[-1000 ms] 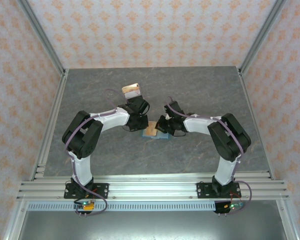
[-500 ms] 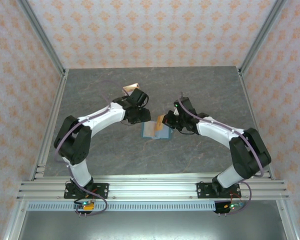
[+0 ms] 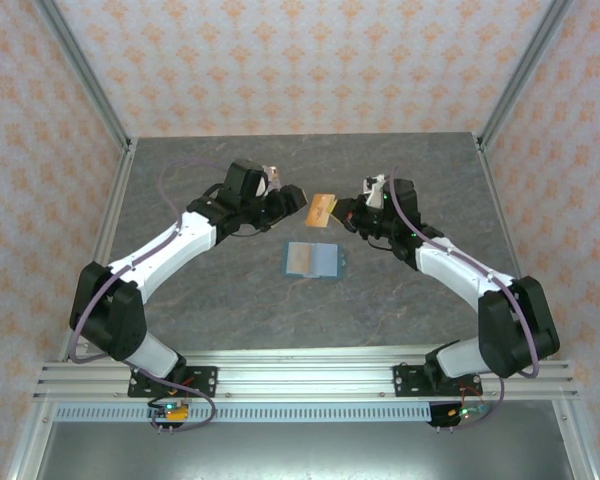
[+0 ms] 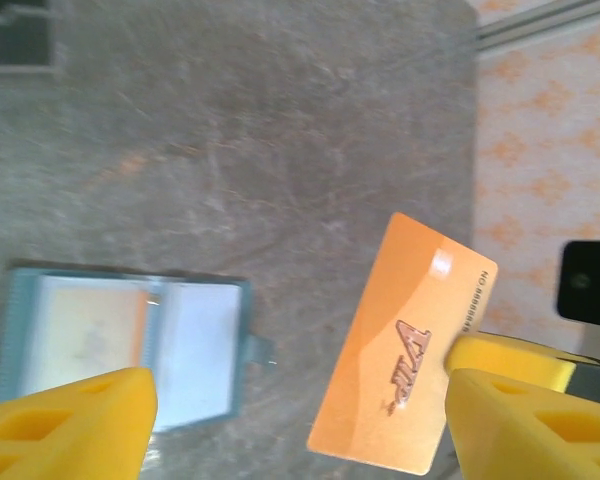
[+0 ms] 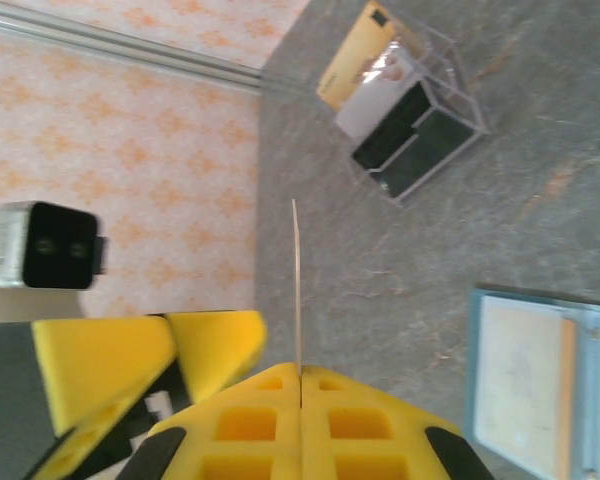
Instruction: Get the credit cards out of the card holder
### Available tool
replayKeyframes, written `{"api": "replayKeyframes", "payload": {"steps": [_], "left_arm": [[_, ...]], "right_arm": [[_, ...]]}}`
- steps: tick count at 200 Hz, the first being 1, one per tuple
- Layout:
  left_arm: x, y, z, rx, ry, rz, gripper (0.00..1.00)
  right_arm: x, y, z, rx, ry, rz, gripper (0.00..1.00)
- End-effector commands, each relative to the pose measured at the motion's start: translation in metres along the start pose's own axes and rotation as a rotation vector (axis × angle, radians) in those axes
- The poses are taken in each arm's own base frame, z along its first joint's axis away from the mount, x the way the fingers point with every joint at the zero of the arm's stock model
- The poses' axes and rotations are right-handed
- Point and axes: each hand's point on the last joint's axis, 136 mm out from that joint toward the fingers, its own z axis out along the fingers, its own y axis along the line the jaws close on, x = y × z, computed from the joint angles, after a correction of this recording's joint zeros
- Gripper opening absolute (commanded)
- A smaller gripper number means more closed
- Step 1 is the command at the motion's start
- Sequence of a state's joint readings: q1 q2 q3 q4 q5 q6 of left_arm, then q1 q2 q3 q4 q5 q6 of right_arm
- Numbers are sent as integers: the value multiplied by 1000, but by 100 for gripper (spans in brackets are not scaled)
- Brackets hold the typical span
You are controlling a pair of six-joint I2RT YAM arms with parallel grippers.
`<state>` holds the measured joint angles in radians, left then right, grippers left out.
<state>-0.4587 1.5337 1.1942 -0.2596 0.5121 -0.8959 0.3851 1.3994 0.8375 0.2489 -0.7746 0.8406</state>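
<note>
I count two arms, one card holder (image 3: 311, 260) and one orange card (image 3: 323, 209) off the tabletop (image 3: 230, 300). A clear stand (image 5: 410, 115) at the back carries a tan card (image 5: 355, 55) and a white card (image 5: 377, 100); the dark shapes beside them I cannot identify. One more tan-edged card (image 4: 90, 335) sits in a pocket of the holder.

A second ago both pincers were crowded low over the holder at mid-table, the card still at it. Half a second ago my right arm had it just past the holder's far edge. Now both arms reach further back, and the card hangs in the air between them, well clear of the holder, which lies uncovered.

The right pincer (image 3: 342, 212) is clamped on the orange card; from its wrist camera I see the card edge-on, a thin line between the closed yellow pads. The left pincer (image 3: 292, 199) stands wide, its ribbed yellow fingers (image 4: 65, 420) at opposite sides of its view. Whether one of them touches the card I cannot tell.

The card is glossy, with rounded corners, a raised logo and a printed number. The holder is blue-grey, flat and open, with two panels and a small side tab (image 4: 259, 351). The tabletop is grey and marbled.
</note>
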Motion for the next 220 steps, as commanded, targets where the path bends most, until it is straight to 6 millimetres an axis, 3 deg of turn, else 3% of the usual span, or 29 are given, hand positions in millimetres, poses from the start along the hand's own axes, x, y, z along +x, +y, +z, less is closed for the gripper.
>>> {"api": "replayKeyframes", "payload": {"steps": [1,29,79,130,163,202,220], "left_arm": [[3,-37,-6,192,28,-65,77],[4,-48,-5,278,42,-117,73],[5,-70,-11,403,27,-177,41],[5,-79,-22,432,13,-165,24],[6,-78,-24,423,8,-156,16],[7,-69,-21,371,2,-139,0],[6,-61,-19,318,-10,-119,0]], "right_arm": [[-6,33,-6,-156,2,7,0],[-13,42,-9,-206,-16,32,0],[-16,48,-11,-228,-28,50,0],[-20,45,-10,-216,-38,64,0],[-20,39,-8,-194,-42,76,0],[-18,30,-6,-148,-35,72,0],[-15,17,-8,-70,-35,52,12]]}}
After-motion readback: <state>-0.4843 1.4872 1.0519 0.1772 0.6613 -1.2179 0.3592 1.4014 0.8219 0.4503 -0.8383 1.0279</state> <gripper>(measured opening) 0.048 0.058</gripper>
